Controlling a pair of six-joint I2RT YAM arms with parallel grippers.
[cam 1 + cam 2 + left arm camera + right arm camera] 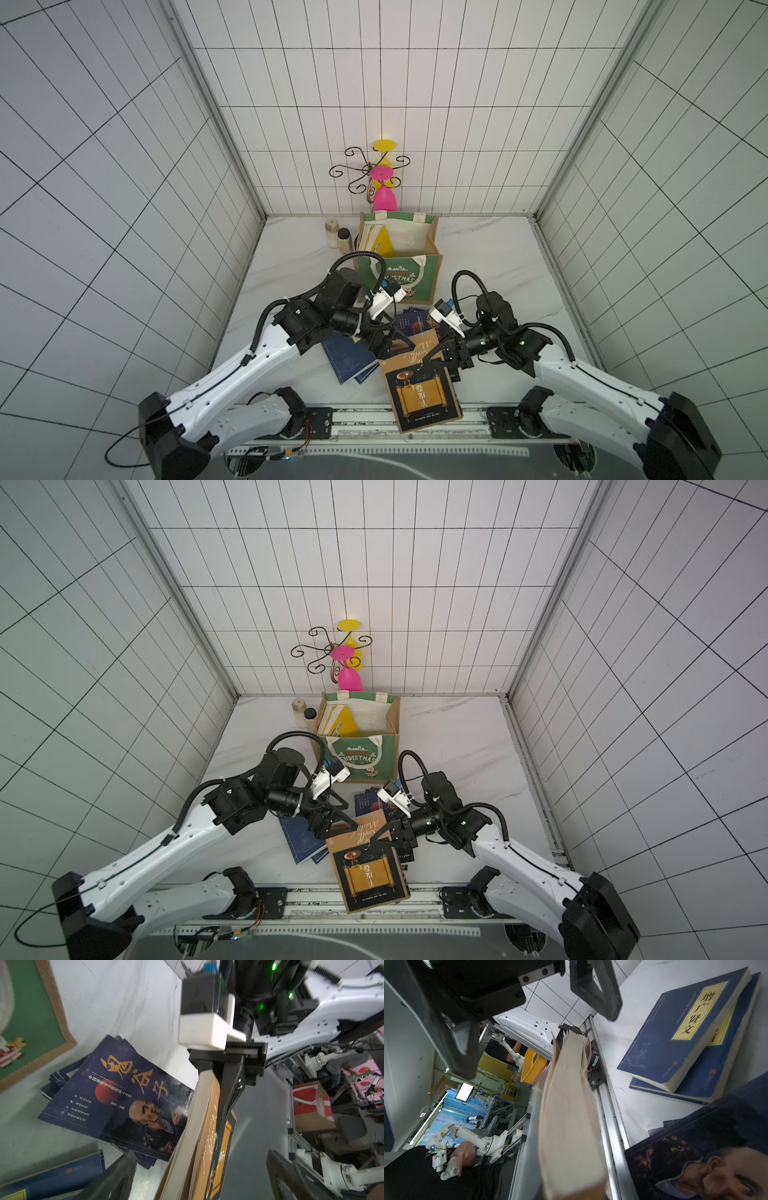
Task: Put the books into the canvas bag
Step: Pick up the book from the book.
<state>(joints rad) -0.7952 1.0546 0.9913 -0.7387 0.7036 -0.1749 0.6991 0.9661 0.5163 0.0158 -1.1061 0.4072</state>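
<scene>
Inside the canvas bag (pixel 430 276) lean yellow and pale books (pixel 384 241); left tool (pixel 395 348) released; right tool (pixel 424 362) grasps brown book (pixel 422 390).

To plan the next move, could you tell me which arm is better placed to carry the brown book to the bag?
Probably the right: the right end effector is shut on the brown book, while the left end effector is open, gripping nothing.
</scene>
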